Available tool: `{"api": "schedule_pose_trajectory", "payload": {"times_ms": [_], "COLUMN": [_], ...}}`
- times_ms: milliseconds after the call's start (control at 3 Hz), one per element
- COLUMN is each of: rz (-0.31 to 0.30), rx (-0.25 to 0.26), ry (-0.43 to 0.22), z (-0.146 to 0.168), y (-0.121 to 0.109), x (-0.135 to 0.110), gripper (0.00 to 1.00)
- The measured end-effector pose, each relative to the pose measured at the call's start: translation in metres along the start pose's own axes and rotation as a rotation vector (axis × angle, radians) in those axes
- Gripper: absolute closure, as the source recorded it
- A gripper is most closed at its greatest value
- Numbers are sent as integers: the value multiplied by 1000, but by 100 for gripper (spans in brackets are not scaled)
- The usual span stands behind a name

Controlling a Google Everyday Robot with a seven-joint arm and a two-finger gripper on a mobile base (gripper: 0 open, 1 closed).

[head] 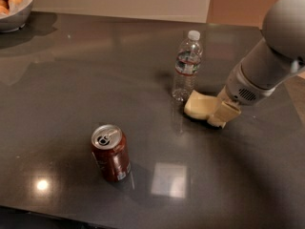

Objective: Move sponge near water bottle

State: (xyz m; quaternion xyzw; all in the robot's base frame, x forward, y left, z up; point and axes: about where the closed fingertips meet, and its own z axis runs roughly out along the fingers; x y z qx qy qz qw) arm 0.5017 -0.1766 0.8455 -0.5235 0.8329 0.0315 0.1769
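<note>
The pale yellow sponge (199,105) sits low on the dark table, just right of the base of the clear water bottle (187,66), which stands upright with a white cap. My gripper (220,114) comes down from the right on the grey arm (267,56). Its cream fingers (226,112) are open at the sponge's right edge. The sponge nearly touches the bottle.
A dark red soda can (110,152) stands at the front left of the table. A bowl of round pale food (13,4) sits at the far left corner. The table's far edge meets a light wall.
</note>
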Motion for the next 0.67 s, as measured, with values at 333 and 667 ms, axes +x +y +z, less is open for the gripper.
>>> {"api": "schedule_pose_trajectory", "payload": {"times_ms": [333,667], "rz": [-2,-2], "rx": [0,0], "ry": [0,0], "z": [0,0], "y": [1,1], "x": [0,0], "gripper": [0,0]}}
